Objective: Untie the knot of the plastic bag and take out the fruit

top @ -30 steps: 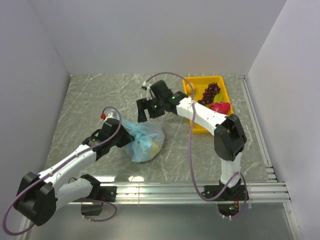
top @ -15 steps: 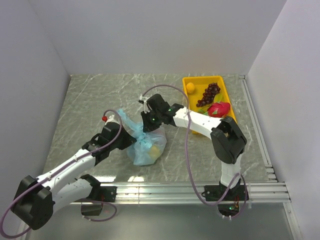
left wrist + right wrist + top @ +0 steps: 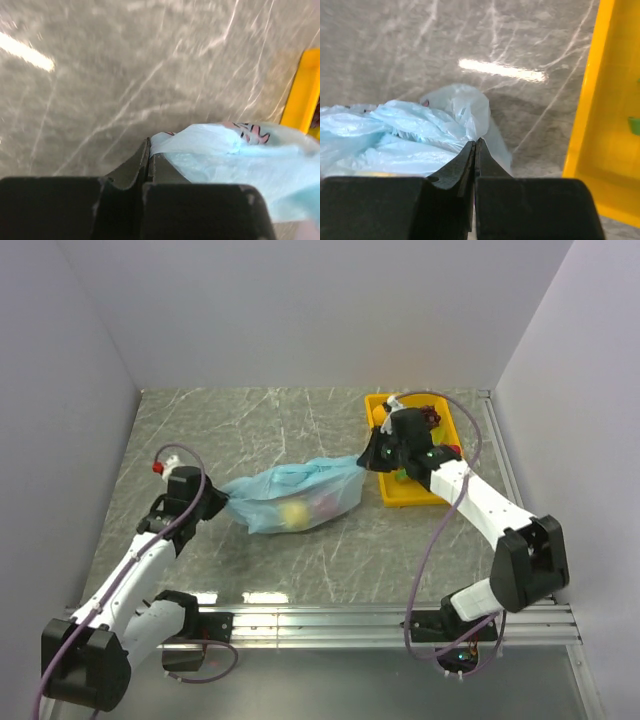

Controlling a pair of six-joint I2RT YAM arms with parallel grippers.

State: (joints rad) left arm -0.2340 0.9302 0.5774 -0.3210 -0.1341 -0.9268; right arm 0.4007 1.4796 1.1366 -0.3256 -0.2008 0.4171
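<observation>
The light blue plastic bag (image 3: 290,500) is stretched sideways over the marble table between both arms. My left gripper (image 3: 222,502) is shut on the bag's left end (image 3: 170,145). My right gripper (image 3: 366,462) is shut on its right end (image 3: 470,112), close to the yellow tray. Through the thin plastic a yellow fruit (image 3: 291,513) and a reddish one (image 3: 322,505) show. I cannot make out the knot in the pulled plastic.
A yellow tray (image 3: 383,487) stands at the back right, mostly under my right arm; its wall (image 3: 600,100) is just right of the right fingers. Dark grapes (image 3: 432,416) and other fruit lie in it. White walls close in the table on three sides.
Both arms pulled apart: the left drew back to the left, the right swung right to the tray. The right gripper closed on the bag, and the bag went from a bunched heap to a long stretched shape.
</observation>
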